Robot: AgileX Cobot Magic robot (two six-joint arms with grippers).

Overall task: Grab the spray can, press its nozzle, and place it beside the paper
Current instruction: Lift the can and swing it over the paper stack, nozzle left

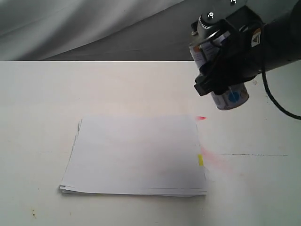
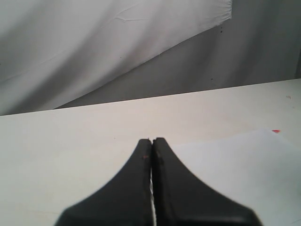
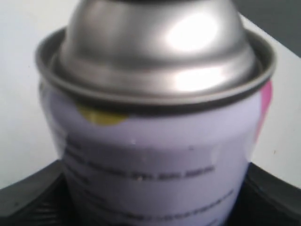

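Note:
My right gripper [image 1: 220, 71] is shut on the spray can [image 1: 231, 98] and holds it tilted in the air, beyond the far right corner of the paper [image 1: 136, 155]. The can's blue dot shows near its lower end. In the right wrist view the spray can [image 3: 155, 141] fills the picture, silver dome up, between the dark fingers [image 3: 28, 200] of the right gripper [image 3: 155, 212]. The nozzle is cut off there, and I cannot make it out in the exterior view. The left gripper [image 2: 151, 140] is shut and empty over the table, beside the paper [image 2: 244, 169].
The white table [image 1: 42, 94] carries the paper stack, with a yellow mark [image 1: 200, 160] on its right edge. A small red mark [image 1: 202, 117] and a pink smear [image 1: 218, 162] lie on the table to the paper's right. A grey cloth backdrop [image 1: 70, 23] hangs behind.

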